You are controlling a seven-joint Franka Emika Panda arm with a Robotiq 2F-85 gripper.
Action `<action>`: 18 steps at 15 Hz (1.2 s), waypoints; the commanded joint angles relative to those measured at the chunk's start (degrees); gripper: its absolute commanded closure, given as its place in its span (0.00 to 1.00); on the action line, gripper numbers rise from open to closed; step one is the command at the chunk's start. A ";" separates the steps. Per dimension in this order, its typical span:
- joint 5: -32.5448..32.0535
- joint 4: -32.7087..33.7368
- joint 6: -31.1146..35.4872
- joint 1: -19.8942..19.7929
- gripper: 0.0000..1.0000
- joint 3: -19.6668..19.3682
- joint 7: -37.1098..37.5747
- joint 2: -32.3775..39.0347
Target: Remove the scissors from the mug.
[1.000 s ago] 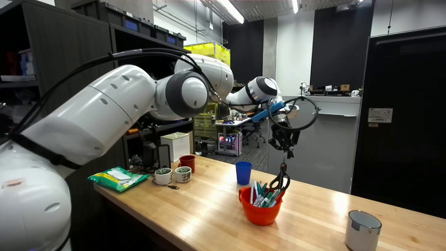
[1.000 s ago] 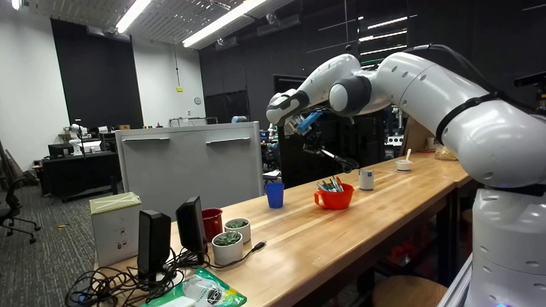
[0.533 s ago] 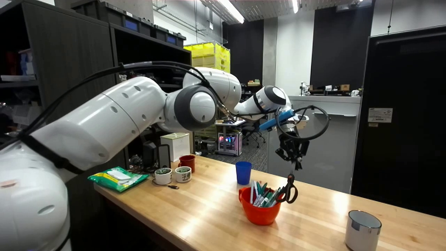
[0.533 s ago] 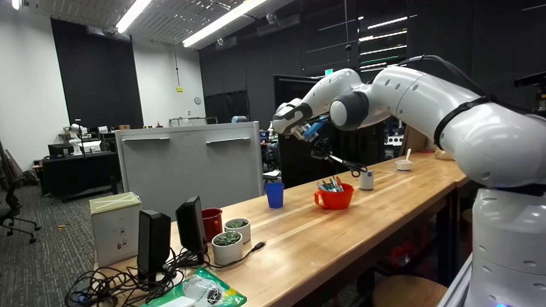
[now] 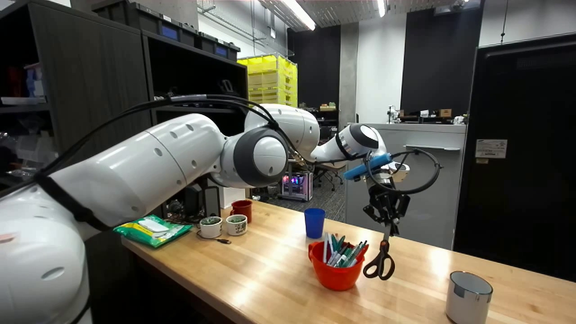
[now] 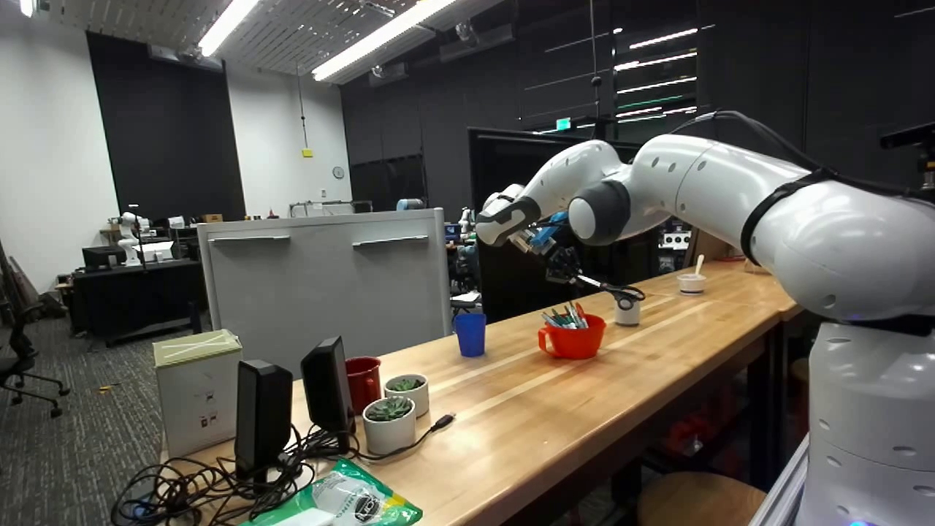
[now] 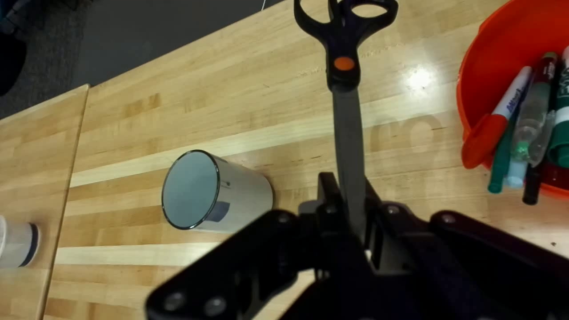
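Note:
The scissors (image 5: 380, 264) have black loop handles, with an orange dot at the pivot, and hang handles down in the first exterior view (image 6: 627, 295). My gripper (image 5: 390, 226) is shut on their grey blades (image 7: 348, 129), tips between the fingers in the wrist view (image 7: 347, 189). The scissors are outside the red-orange mug (image 5: 335, 278), beside it and above the table. The mug stands upright with several pens and markers (image 5: 344, 256) in it. It also shows in an exterior view (image 6: 573, 343) and at the wrist view's right edge (image 7: 486, 62).
A grey-white metal cup (image 5: 468, 299) stands beyond the scissors, away from the mug; it also shows in the wrist view (image 7: 242, 195). A blue cup (image 5: 314, 223) stands behind the mug. A white bowl with a spoon (image 6: 691, 285), potted plants (image 6: 391, 427) and speakers (image 6: 263, 416) are farther off.
My gripper has carried the scissors down and sideways, from above the mug's rim to beside the mug, toward the metal cup. The mug and pens have not moved.

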 commanded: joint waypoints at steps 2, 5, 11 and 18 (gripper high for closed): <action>-0.07 7.10 -0.20 -1.99 0.97 -0.16 -4.08 5.25; 0.49 9.79 0.84 -2.75 0.97 0.11 -6.03 7.57; 2.84 13.48 1.67 -3.72 0.97 0.91 -7.81 11.28; 5.61 16.48 3.50 -5.50 0.63 1.23 -9.34 14.25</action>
